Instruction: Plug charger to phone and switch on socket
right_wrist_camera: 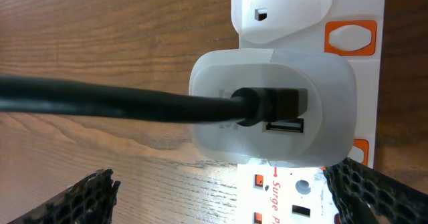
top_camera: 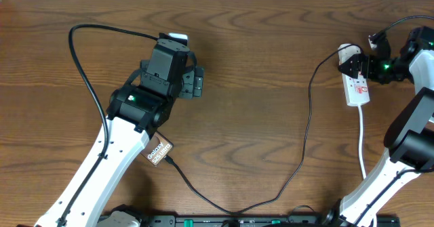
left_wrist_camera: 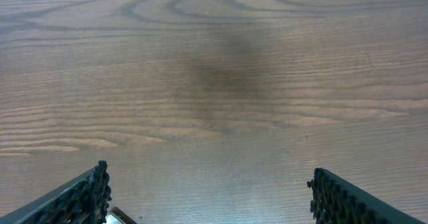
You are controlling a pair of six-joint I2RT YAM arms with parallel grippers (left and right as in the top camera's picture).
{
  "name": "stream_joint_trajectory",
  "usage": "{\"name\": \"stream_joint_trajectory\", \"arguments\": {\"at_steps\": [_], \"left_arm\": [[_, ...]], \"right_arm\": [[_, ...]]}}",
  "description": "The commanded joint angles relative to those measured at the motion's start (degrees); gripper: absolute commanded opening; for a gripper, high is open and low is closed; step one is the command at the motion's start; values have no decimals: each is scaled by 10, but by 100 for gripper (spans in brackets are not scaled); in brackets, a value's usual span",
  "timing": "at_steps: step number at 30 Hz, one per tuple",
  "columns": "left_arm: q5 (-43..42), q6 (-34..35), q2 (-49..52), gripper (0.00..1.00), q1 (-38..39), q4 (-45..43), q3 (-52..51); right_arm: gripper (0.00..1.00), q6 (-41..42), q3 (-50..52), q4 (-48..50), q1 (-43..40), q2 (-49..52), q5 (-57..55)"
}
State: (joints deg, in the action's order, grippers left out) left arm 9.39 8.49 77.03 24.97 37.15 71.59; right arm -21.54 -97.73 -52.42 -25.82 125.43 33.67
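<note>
The phone [top_camera: 159, 150] lies flat near the table's front left, half under my left arm, with its white "Galaxy" print showing. The charger [top_camera: 306, 129], a thin black cable, runs from the phone's near end in a loop across the table to the socket [top_camera: 357, 86] at the far right. In the right wrist view its thick end [right_wrist_camera: 100, 103] is plugged into a white adapter [right_wrist_camera: 271, 110] seated in the socket [right_wrist_camera: 287, 197]. My right gripper [top_camera: 352, 63] [right_wrist_camera: 221, 197] hovers open over the socket. My left gripper [top_camera: 196, 81] [left_wrist_camera: 207, 197] is open over bare wood.
Orange switches [right_wrist_camera: 351, 37] sit along the socket's edge. The socket's white cord [top_camera: 362, 135] runs toward the front. A black arm cable [top_camera: 78, 57] loops at the back left. A small brown-edged corner [left_wrist_camera: 117, 216] shows beside my left finger.
</note>
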Motion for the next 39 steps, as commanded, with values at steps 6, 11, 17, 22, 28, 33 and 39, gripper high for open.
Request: {"name": "stream_joint_trajectory", "arguments": {"at_steps": [6,11,17,22,28,33,39], "left_arm": [[9,-10,2,92,1,1,10],[9,-10,2,92,1,1,10],[9,-10,2,92,1,1,10],[10,-10,2,92,1,1,10],[9,-10,2,93,1,1,10],[10,-10,2,93,1,1,10],[9,-10,2,93,1,1,10]], "right_arm": [[99,-9,-9,8,0,3,10],[99,-10,-9,9,0,3,9],[99,-10,-9,9,0,3,-11],[99,-8,-9,9,0,3,-11],[99,-8,-8,10,1,3,-12],[99,-1,-7,17,9,10,-12],[99,5,-7,17,19,17,-10]]}}
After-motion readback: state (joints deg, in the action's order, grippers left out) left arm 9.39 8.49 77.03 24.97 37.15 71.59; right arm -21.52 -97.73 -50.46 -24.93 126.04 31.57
